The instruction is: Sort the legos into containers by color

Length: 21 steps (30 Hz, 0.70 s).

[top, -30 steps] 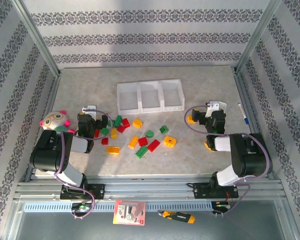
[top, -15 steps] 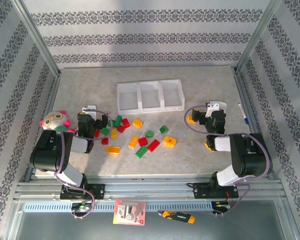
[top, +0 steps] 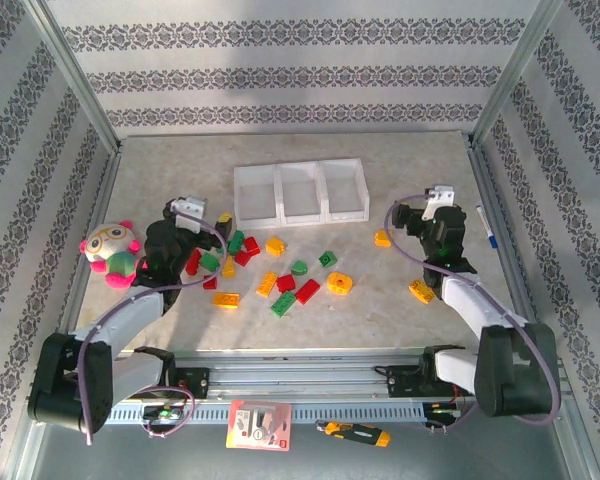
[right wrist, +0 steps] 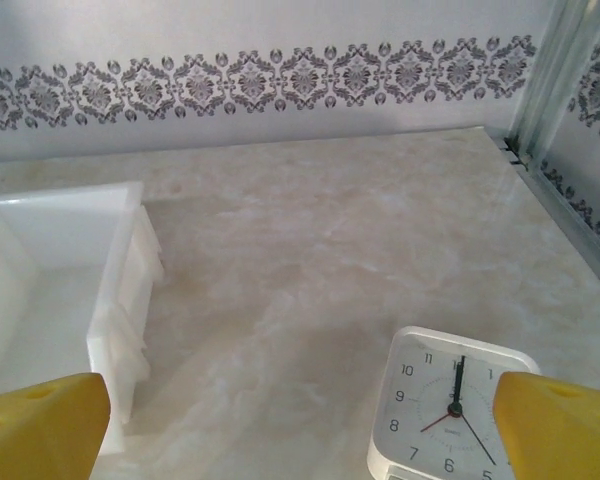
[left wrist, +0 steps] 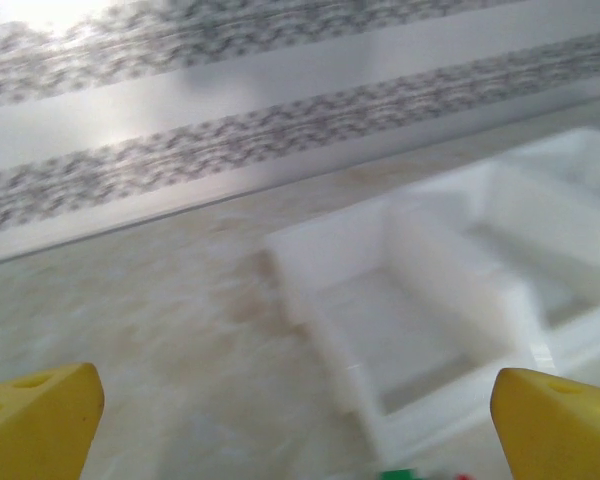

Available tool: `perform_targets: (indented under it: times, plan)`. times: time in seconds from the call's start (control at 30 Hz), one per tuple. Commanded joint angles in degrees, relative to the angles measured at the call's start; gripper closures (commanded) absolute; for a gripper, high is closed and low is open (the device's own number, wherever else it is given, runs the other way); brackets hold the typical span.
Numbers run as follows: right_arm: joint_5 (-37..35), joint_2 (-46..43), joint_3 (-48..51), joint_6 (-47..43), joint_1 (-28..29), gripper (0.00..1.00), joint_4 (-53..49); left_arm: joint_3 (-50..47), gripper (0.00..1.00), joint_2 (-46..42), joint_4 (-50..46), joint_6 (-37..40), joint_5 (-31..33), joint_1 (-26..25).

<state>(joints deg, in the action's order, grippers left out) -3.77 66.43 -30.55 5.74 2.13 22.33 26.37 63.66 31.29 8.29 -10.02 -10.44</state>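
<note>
The legos lie scattered in front of the containers (top: 300,192): red ones (top: 307,290), green ones (top: 327,259) and yellow ones (top: 339,283). Two more yellow bricks (top: 382,238) lie off to the right. My left gripper (top: 206,221) hovers over the left end of the pile, open and holding nothing. In the left wrist view the gripper (left wrist: 310,425) looks at the blurred containers (left wrist: 450,300), and a green brick (left wrist: 395,474) peeks in at the bottom edge. My right gripper (top: 411,213) is open and holding nothing, right of the containers. The right wrist view has the gripper (right wrist: 300,425) between the end bin (right wrist: 115,300) and a clock.
A small white square clock (right wrist: 450,415) sits just under my right gripper. A plush doll (top: 110,250) lies at the left, a pen (top: 487,228) at the right wall. A red card (top: 258,425) and a yellow-black tool (top: 352,432) lie below the table's front rail.
Both arms have stretched out from their folded pose. The left gripper has moved up and right toward the bins, and the right gripper has moved up.
</note>
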Motion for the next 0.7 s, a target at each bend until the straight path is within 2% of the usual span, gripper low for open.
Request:
perform_targets:
  times: [0.0,0.2,0.33,0.5,0.6,0.67]
  plan:
    - [-3.7,-2.3,-4.8,3.2,3.1,0.02,-18.4,3.3,0.01,-0.9,-13.7,3.2,-7.6,-5.4]
    - [-2.5,2.4,-13.5,7.0,9.4,0.02,-35.2,7.7,0.01,5.2,-12.8,2.0,-7.6,-19.4]
    - [-2.2,8.5,-18.6,8.6,12.7,0.02,-42.3,9.1,0.01,12.0,-5.5,-1.2,-5.7,-27.2]
    - [-0.9,16.9,-22.4,10.1,12.9,0.02,-44.3,10.7,0.01,20.0,2.7,-4.8,-5.8,-32.5]
    - [-0.8,22.4,-25.7,10.7,12.2,0.02,-46.0,11.4,0.01,22.6,5.5,-6.5,-6.2,-33.7]
    - [-0.7,25.8,-27.6,10.9,11.4,0.06,-46.8,11.5,0.01,23.2,5.9,-6.8,-6.1,-34.1]
